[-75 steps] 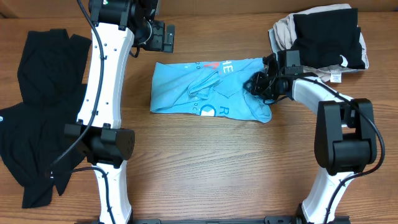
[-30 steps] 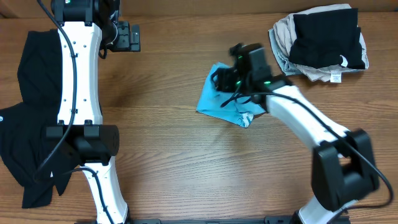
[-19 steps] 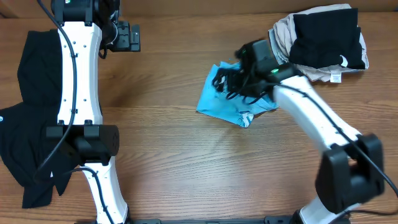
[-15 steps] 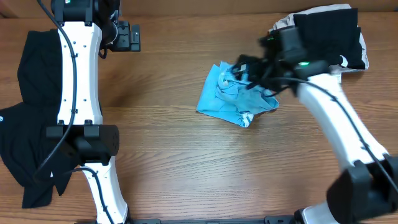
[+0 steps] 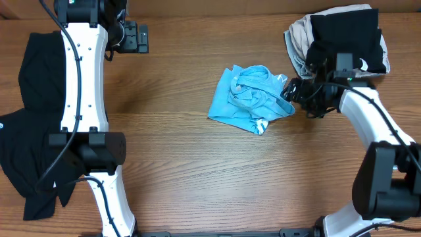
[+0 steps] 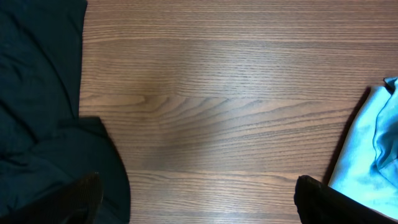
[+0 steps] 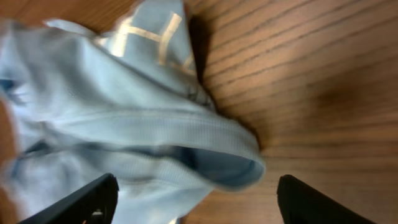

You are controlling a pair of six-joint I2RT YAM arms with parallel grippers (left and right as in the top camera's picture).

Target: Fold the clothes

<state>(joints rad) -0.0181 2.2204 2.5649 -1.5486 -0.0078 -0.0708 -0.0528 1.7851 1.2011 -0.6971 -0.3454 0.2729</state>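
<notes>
**Shirt is a wad: bad-grab risk**

The blue T-shirt [image 5: 248, 99] sits crumpled mid-table [image 5: 197, 171], layers heaped. My right gripper [image 5: 294, 93] is at its right edge, jaws apart, holding nothing, with a ribbed edge just ahead. My left gripper [image 5: 137, 37] hangs wide apart over bare wood, near the black garment [image 5: 39, 99].

Risk: a pinch here catches several layers and drags the whole wad.

No bins or baskets in view. The folded stack [image 5: 342, 39] lies straight on the table.

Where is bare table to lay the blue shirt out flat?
Bare wood between the left arm and the shirt, plus the front strip below it. Crowded: back right, pile and right gripper; black garment far left.
</notes>
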